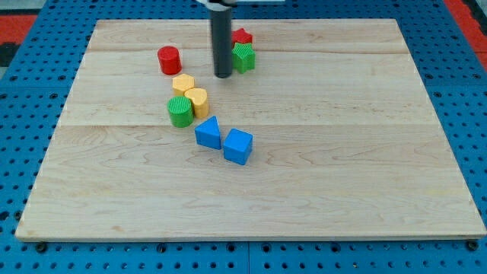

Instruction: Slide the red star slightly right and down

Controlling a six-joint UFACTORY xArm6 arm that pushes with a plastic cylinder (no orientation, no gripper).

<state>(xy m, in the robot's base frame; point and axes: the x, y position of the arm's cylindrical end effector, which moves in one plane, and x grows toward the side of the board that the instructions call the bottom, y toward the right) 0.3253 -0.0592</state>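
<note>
The red star (242,36) lies near the view's top, just behind a green star (243,57) and touching it. My tip (223,76) rests on the board just left of the green star and below-left of the red star. The rod hides part of both stars' left sides.
A red cylinder (169,59) stands left of the rod. Below it sit a yellow hexagon (183,84), a yellow heart (197,101) and a green cylinder (180,111). A blue triangle (208,132) and a blue cube (237,145) lie lower. The wooden board (342,152) sits on a blue pegboard.
</note>
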